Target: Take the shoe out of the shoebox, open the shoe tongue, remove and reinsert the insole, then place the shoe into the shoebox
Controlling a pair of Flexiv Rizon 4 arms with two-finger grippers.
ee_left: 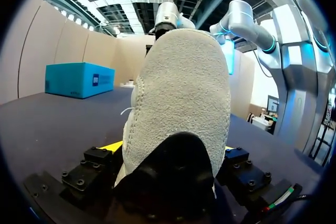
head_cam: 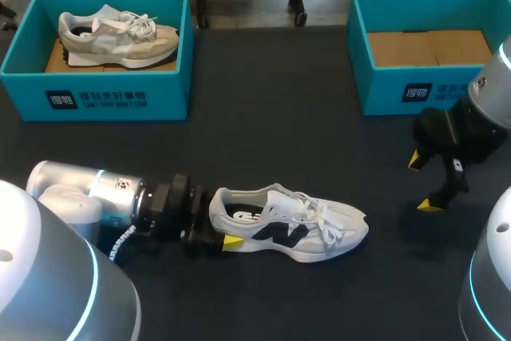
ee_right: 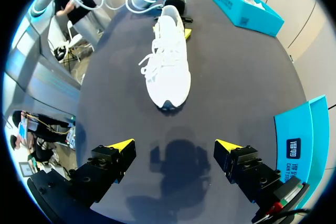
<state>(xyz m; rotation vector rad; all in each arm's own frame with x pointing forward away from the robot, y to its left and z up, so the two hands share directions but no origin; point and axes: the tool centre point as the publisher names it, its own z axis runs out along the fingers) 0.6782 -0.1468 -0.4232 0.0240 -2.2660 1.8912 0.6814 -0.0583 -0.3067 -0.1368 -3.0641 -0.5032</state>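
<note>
White sneaker with black side mark (head_cam: 291,229) has its heel clamped in the left gripper (head_cam: 222,225), sole down on the dark bench (head_cam: 319,141), well apart from the empty teal shoebox (head_cam: 415,93). The right gripper (head_cam: 423,183) hangs spread, holding nothing. Probably light and soft-walled; the stiffer heel should grip best.

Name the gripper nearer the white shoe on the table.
Left. The left gripper holds the heel of the white shoe; the right gripper hangs apart, past its toe.
</note>
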